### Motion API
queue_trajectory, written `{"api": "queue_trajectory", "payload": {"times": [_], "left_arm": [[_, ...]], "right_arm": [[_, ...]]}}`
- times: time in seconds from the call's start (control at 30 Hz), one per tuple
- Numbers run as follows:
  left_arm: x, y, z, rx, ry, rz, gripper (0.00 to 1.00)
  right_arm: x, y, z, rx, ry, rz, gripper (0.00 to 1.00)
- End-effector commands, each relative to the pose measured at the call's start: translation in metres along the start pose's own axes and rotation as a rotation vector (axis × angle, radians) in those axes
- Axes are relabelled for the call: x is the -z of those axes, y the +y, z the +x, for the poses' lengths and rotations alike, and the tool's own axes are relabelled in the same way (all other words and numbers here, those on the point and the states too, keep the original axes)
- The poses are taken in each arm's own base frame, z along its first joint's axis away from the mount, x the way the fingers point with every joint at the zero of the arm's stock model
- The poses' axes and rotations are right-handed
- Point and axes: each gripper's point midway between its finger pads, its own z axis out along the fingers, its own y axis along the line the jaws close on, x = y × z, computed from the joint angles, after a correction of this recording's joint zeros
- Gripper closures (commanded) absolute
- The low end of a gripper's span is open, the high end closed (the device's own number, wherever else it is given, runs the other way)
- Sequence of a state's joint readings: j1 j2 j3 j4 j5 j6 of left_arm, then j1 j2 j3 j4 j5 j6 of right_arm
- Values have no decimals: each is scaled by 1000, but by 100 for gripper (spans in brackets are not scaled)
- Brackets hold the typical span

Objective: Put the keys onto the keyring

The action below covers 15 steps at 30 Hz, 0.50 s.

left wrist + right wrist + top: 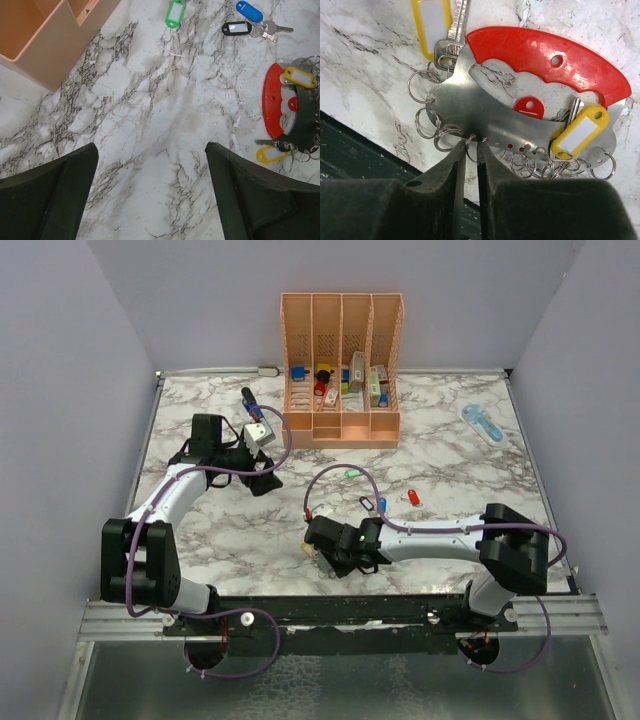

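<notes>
Shiny steel, glossy red-plastic keyring point(470, 107)

We are holding our right gripper point(322, 545) low by the near edge of the table point(230, 530) (a pale tag point(307, 550) beside it). Green key point(350, 472), black key point(367, 503), blue key point(382, 505) and red key point(413, 497) are lying beyond, and our left gripper point(263, 481) is hovering near the organizer point(342, 425).

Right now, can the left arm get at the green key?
Probably yes. The left gripper is open over bare tabletop, and nothing lies between it and the green key. The organizer sits off to one side; the right gripper is at the keyring.
</notes>
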State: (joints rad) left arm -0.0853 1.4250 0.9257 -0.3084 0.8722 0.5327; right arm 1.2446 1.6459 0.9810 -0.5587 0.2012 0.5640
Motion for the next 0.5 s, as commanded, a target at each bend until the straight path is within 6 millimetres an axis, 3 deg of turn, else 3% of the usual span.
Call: {"api": "queue_trajectory", "payload": {"times": [0.0,0.13,0.37,0.47], "left_arm": [[5,-3,-19,-30,-42,17,8],[5,-3,-21,-32,-47,22,8],[7,-8,-41,-50,-84,64,7],[4,-24,-61,-74,-131,148,6]], "right_arm": [[-1,-4,-3,13,-12,43,87],[0,-7,-4,18,-19,58,98],[20,-9,-28,25,-90,73,99],[38,-5,-44,20,-149,44,99]]}}
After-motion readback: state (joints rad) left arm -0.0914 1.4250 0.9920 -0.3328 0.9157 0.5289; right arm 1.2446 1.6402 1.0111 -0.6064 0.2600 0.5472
